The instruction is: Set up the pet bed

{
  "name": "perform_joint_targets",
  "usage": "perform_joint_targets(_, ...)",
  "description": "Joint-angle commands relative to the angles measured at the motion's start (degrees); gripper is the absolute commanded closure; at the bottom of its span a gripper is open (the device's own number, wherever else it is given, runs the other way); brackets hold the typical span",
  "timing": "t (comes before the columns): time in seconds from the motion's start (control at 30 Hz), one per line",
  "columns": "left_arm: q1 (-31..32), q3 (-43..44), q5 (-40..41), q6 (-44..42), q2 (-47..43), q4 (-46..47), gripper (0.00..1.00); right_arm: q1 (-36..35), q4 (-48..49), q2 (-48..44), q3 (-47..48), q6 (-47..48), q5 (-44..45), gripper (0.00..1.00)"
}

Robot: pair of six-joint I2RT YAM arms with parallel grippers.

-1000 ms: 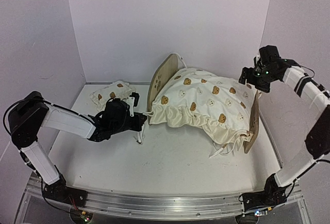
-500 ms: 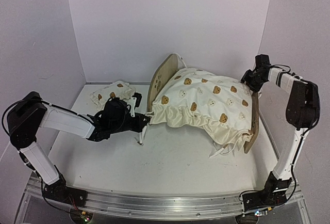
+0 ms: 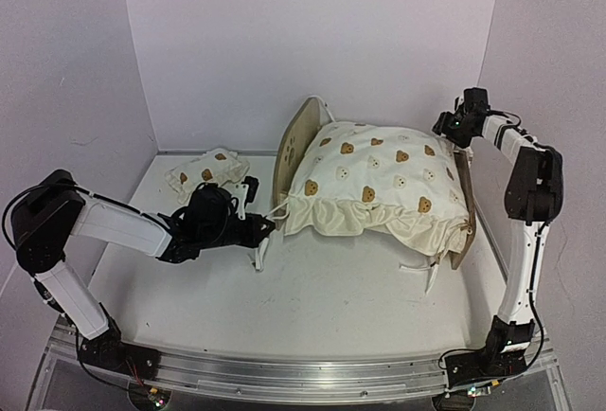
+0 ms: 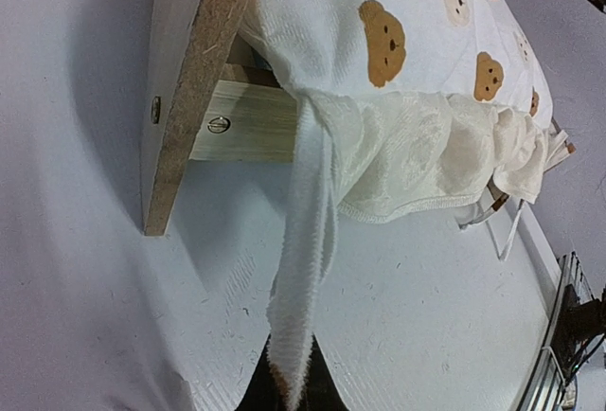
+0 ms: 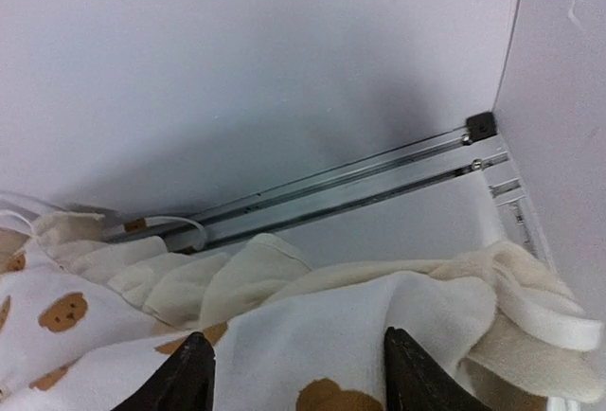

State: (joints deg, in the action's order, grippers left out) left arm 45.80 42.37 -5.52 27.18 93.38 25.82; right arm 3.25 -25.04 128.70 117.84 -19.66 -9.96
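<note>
Both board ends of the light, stiff plywood pet bed, mid-way along the surface under the cushion, offer firm holds; left pincer clenched on a tie, right pincer released astride the cushion's hem.

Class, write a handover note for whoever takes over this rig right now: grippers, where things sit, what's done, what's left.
Left gripper: shut on a cushion tie beside the bed frame.
Right gripper: fingers apart astride the cushion at its far right corner.
Cushion lies rumpled on the frame, overhanging the front. Small pillow lies on the table, far left.
Done: cushion on frame. Left, probably: straighten it, add the pillow.
</note>
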Motion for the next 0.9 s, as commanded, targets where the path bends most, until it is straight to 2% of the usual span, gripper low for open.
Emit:
perform_joint_targets(0.0,-0.79,1.50,-0.86,0.95,-3.13,-0.14,1.00,-0.42,-12.35,-11.25,2.60,7.79,10.85,0.29)
perform_joint_targets(0.1,-1.62,3.15,-3.71,1.25,-3.00,-0.81,1.00,-2.66,-14.83,-20.59,-5.18,9.82,14.13,0.17)
perform_joint_targets(0.17,-1.68,4.39,-5.14,0.94,-3.07,-1.18,1.00,-7.51,-14.57,-27.67,-11.51,11.10,13.34,0.11)
perform_joint_targets(0.23,-1.76,5.50,-7.52,0.44,-3.30,-1.44,1.00,-12.88,-13.15,-32.50,-17.95,11.03,9.06,0.09)
perform_joint_targets(0.37,-1.93,7.19,-10.46,-0.54,-5.21,-2.97,1.00,-23.52,-6.16,-38.47,-32.28,8.59,-4.95,0.08)
perform_joint_targets(0.43,-2.10,7.64,-10.05,-0.63,-6.35,-4.11,1.00,-30.08,-5.35,-39.25,-35.57,12.62,-4.94,0.08)
perform_joint_targets(0.5,-2.42,7.74,-8.43,-0.32,-7.30,-5.40,1.00,-33.17,-5.88,-38.92,-37.49,16.60,-3.25,0.11)
perform_joint_targets(0.63,-3.83,7.81,-5.98,1.73,-8.24,-7.77,1.00,-36.67,-11.38,-35.84,-36.78,17.90,5.60,0.28)
perform_joint_targets(0.7,-4.20,7.88,-5.58,2.24,-8.40,-8.35,1.00,-38.46,-11.90,-34.37,-37.13,12.26,9.56,0.31)
perform_joint_targets(0.8,-4.31,8.86,-5.73,2.10,-7.98,-8.80,1.00,-41.23,-8.88,-33.70,-39.91,2.21,11.46,0.42)
perform_joint_targets(0.87,-4.32,9.48,-5.86,2.09,-7.76,-9.03,1.00,-44.58,-6.73,-33.54,-41.98,-2.52,14.39,0.41)
